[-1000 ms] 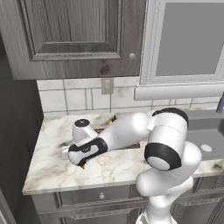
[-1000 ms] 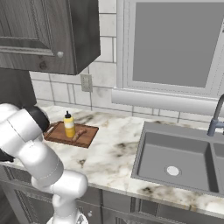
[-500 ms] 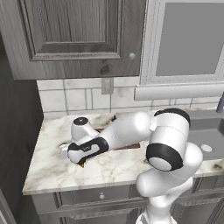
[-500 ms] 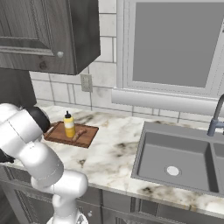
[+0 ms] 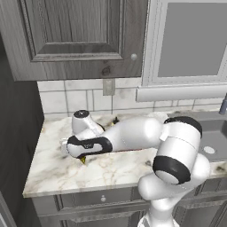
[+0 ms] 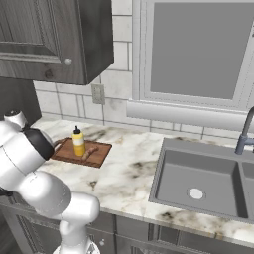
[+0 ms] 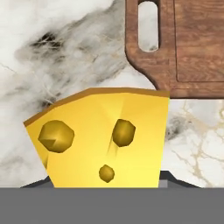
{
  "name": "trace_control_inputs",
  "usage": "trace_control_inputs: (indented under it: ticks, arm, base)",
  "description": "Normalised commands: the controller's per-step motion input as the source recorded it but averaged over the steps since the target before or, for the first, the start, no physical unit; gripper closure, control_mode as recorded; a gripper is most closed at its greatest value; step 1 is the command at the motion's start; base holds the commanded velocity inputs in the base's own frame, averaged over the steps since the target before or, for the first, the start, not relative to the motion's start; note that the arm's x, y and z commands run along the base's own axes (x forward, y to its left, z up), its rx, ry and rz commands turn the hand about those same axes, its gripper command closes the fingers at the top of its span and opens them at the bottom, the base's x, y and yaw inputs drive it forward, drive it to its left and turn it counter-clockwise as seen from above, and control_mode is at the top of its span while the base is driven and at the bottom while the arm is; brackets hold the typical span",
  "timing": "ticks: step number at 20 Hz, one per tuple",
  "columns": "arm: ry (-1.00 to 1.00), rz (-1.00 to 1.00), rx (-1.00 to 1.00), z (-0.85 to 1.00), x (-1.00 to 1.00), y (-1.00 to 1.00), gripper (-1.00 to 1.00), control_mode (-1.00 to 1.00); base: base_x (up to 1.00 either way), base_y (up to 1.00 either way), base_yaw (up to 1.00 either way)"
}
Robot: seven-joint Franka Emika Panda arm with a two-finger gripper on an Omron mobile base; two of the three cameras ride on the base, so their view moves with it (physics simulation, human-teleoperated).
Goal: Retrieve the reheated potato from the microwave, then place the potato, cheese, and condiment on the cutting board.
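The cheese sits right at the pincer – jaws partly closed, seemingly gripping the wedge, low over the counter – with the board just beyond it, handle end nearest, bottle and potato already there, and the arm stretched low and leftward
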Motion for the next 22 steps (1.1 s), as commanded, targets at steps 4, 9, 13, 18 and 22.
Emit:
trace_control_inputs:
  ticks: [4,9,13,18,22]
  arm:
    - [-0.01,-0.06,0.00,0.20,0.10,-0.18,1.00,-1.00]
    - [0.00,-0.04,0.00,0.05,0.23,-0.26,1.00,-1.00]
    - [0.00,-0.01,0.00,0.00,0.33,-0.19,1.00,-1.00]
    - [0.00,0.00,0.00,0.00,0.26,-0.12,1.00,-1.00]
    - [-0.01,0.00,0.00,-0.04,0.23,-0.01,1.00,-1.00]
  base:
    - [0.00,0.00,0.00]
    - [0.00,0.00,0.00]
    - [0.00,0.00,0.00]
    - [0.00,0.00,0.00]
    - [0.00,0.00,0.00]
